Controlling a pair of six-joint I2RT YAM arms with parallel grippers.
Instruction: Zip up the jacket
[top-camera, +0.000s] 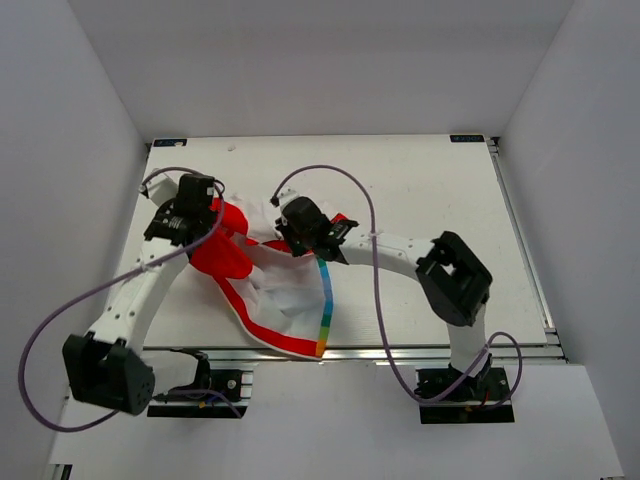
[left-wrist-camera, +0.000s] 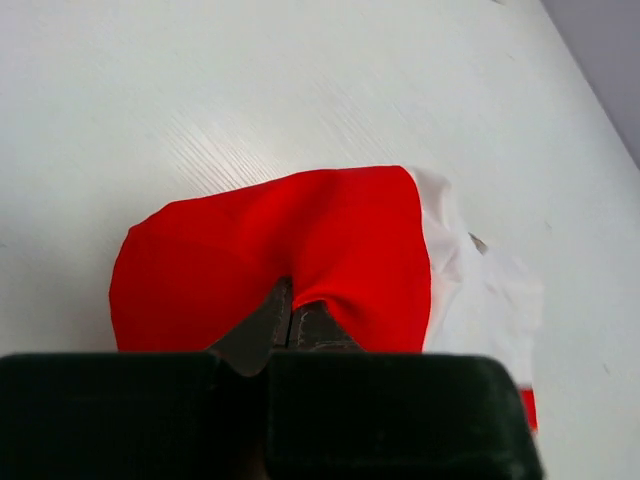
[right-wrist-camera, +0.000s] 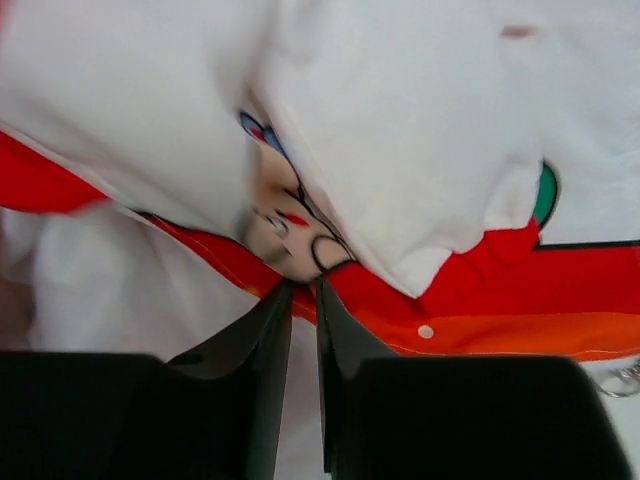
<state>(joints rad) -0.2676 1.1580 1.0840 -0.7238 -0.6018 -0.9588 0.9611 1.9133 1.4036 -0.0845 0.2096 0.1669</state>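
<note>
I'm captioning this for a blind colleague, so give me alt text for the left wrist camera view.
The left gripper pinches a raised fold of red fabric on the jacket between its closed fingers, seen from just behind the gripper's black body. The red cloth is held above a white table, with white jacket fabric at its right.

A: What site is this?
B: Robot lab cell. White table (top-camera: 430, 180) boxed by blank white walls (top-camera: 70, 150). Left arm (top-camera: 140, 295) and right arm (top-camera: 455, 275) bolted to an aluminium rail (top-camera: 370, 353), bare purple cables (top-camera: 330, 168) looping.
A: Agreed, lab rig.
</note>
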